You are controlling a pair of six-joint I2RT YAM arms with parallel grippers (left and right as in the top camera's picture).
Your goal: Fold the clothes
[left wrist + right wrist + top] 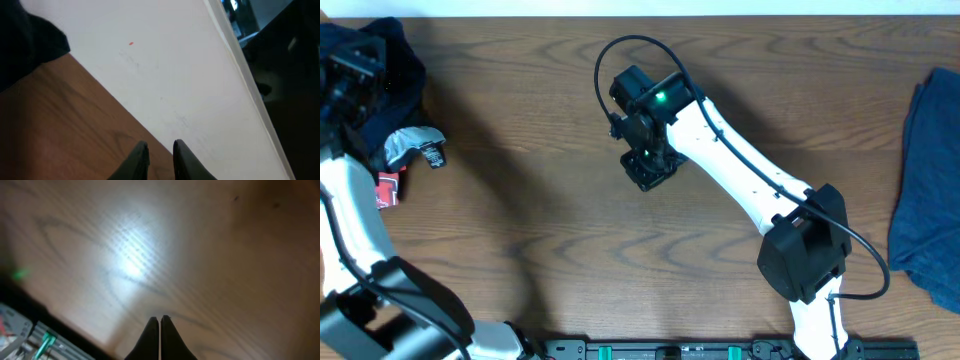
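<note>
1. The right end effector has its two dark fingers pressed together with nothing between them; it hangs tip-down over bare wood.
2. Right around it, the brown wood-grain surface shows only grain and a bright glare patch in the right wrist view.
3. Well off to that end effector's right, at the edge of the surface, lies a slate-blue soft cloth piece, rumpled and apart from both arms.
4. The left end effector has its black fingers close together but parted by a narrow gap; wood shows through the gap and nothing is gripped.
5. In the left wrist view a dark navy cloth garment lies ahead of those fingertips and to one side, not touching them; beyond the tips the wood meets a white flat board.
6. From overhead, the left end effector sits at the far left corner, right above or against that same navy heap; whether it touches, I cannot tell.
7. Just on the near side of it, a grey waistband fold with a small black tag spills out of the heap, and a red-and-white label lies beside the white arm link.
</note>
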